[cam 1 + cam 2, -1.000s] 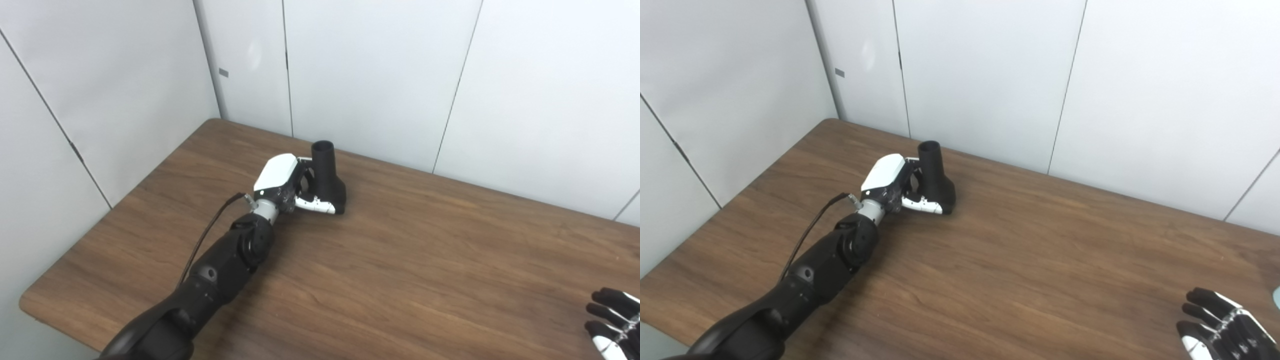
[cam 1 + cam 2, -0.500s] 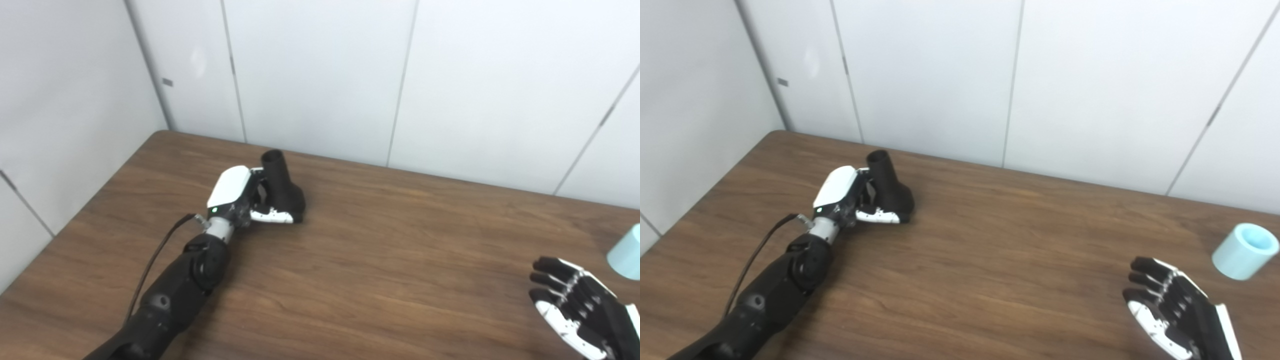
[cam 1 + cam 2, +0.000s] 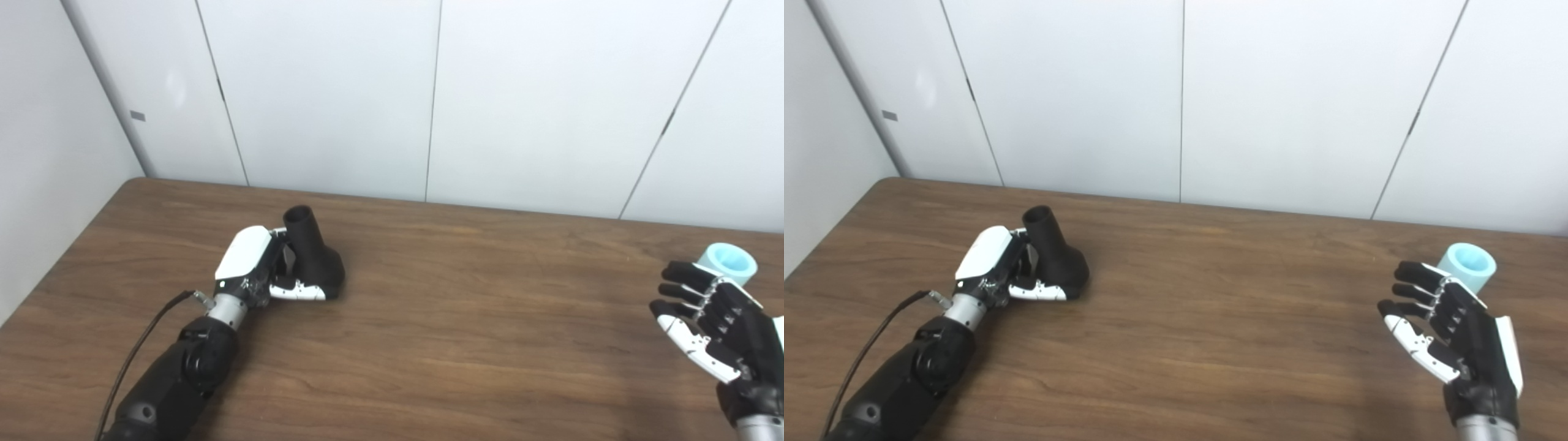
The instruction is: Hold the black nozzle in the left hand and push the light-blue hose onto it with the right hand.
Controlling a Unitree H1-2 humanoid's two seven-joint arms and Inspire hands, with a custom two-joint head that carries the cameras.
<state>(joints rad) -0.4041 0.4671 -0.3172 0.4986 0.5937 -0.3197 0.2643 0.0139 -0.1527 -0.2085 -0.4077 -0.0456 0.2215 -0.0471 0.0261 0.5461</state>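
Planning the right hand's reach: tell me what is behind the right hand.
Behind the open right hand stands the light-blue hose on the table. Only its open top end and upper wall show; the fingers cover its lower part, so contact cannot be told.

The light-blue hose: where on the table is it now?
The light-blue hose stands at the table's far right, just behind the open right robot hand.

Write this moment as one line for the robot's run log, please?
left hand: shut on black nozzle, held above table | right hand: open, near light-blue hose, not gripping | hose not yet on nozzle
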